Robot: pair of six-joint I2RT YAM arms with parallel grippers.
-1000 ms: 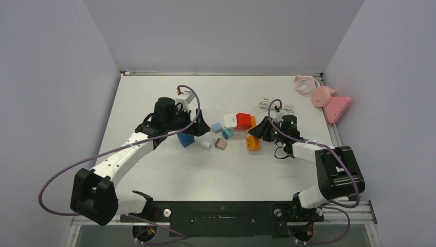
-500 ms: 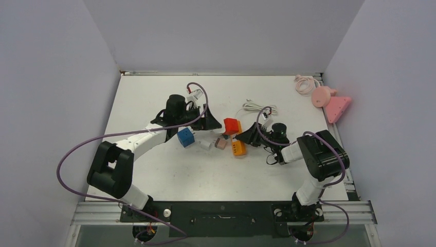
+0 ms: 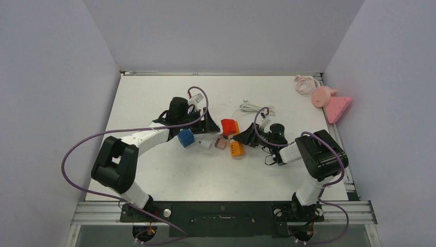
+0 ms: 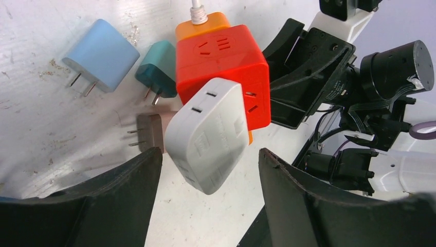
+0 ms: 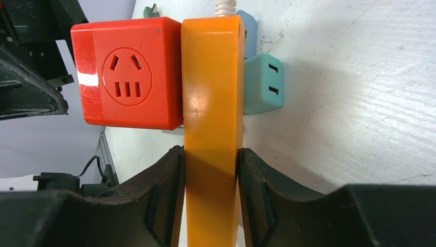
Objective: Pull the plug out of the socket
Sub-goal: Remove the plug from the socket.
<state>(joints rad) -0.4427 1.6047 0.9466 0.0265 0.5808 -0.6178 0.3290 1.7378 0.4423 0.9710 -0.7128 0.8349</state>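
Right gripper (image 5: 211, 154): jaws clenched on the flat faces of the orange socket strip (image 5: 212, 103), mid worktop (image 4: 41, 113). A red cube adapter (image 4: 221, 62) sits against the strip's side. The grey plug (image 4: 205, 139) is seated in the cube's face, its body sticking out tilted toward the left arm.

Left gripper (image 4: 209, 154): jaws released and straddling the grey plug, with a gap on each side and no contact. The left arm is nearer. The pull likely runs straight back along the plug's axis, away from the cube, once the jaws pinch its sides.

Bright, even light; soft shadows; sharp focus.
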